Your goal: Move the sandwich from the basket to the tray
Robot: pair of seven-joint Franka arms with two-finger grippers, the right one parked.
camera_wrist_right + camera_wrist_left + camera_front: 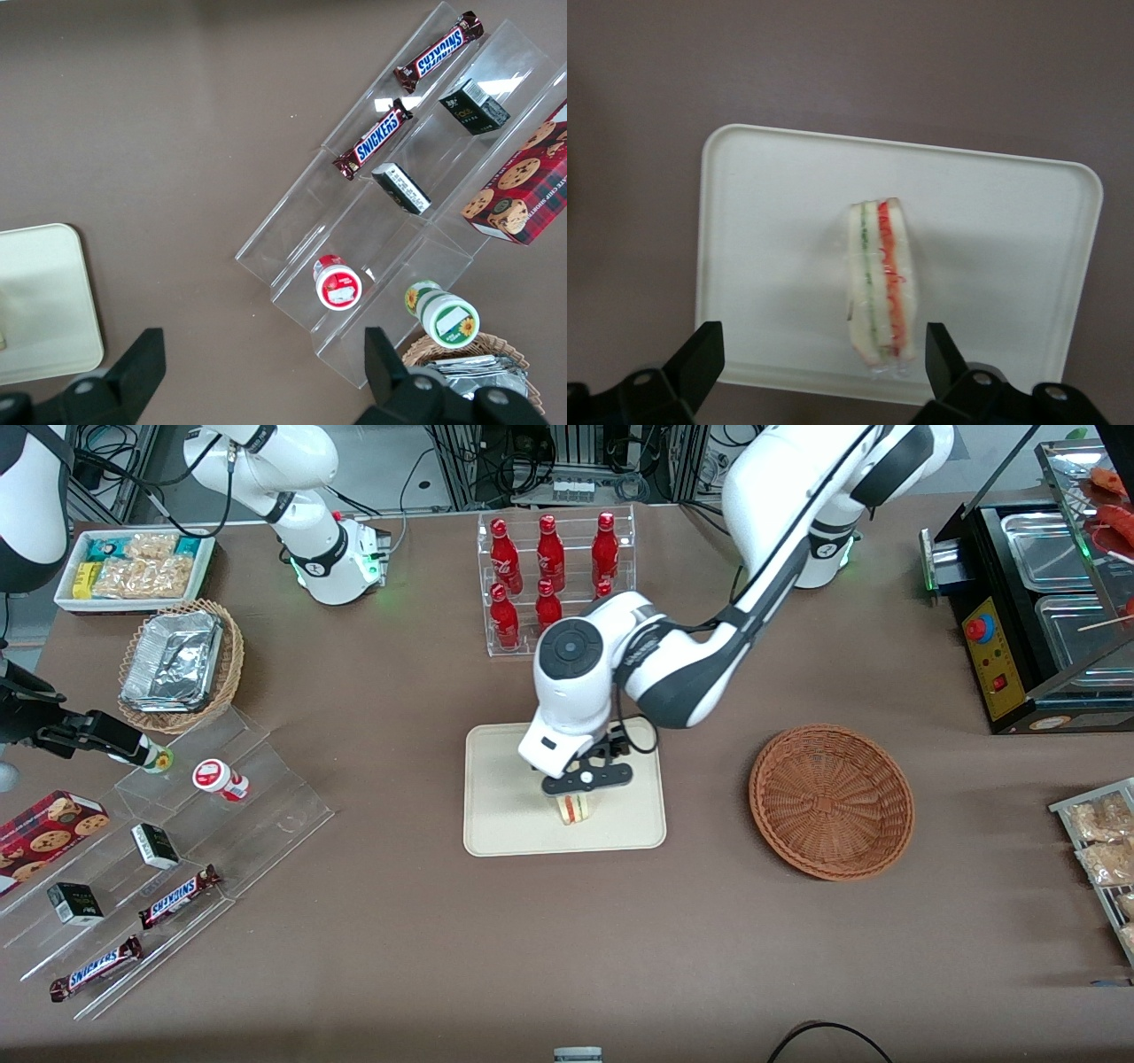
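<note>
**Sandwich on the tray, gripper spread above it**

The brown table [372, 921] carries everything. The left arm [709, 655] reaches from its base down over the middle of the table.

The tray [505, 824] lies flat near the table's middle, nearer to the front camera than the rack of red bottles [554, 576]. The basket [831, 802] sits beside the tray toward the working arm's end, apart from it, with nothing in it.

The gripper [585, 784] hangs well above the tray, pointing down. In the left wrist view its fingers [700, 359] stand wide apart, one on either side of the sandwich, and neither touches it; they hold nothing.

The sandwich [574, 808] rests on the tray, directly under the gripper and near the tray's middle. In the wrist view it [879, 288] stands on edge, the red and green filling lines showing between white bread, with clear wrap around it.
</note>
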